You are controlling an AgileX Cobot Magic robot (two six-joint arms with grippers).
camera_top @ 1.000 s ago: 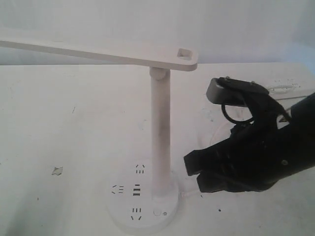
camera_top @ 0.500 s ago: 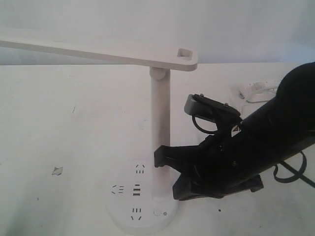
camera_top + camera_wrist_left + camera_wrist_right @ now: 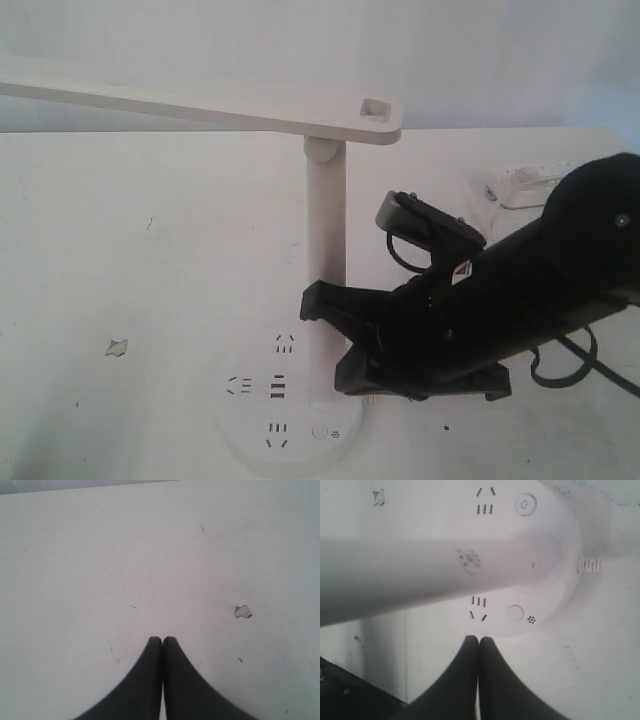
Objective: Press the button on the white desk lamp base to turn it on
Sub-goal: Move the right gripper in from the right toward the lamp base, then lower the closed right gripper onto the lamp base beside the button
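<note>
Near the button point(image 3: 515, 613), right fingers point(image 3: 467, 656) pressed together, holding nothing.

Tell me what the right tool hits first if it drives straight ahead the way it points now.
Likely the edge of the base, by a group of socket slots; the button sits slightly off that line. The post lies beyond. The height of the right tool over the base is unclear.

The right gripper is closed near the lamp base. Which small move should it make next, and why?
Probably slide the shut right gripper sideways over the button, then press down. Its tips sit at the rim of the base, nearer the socket slots than the button.
</note>
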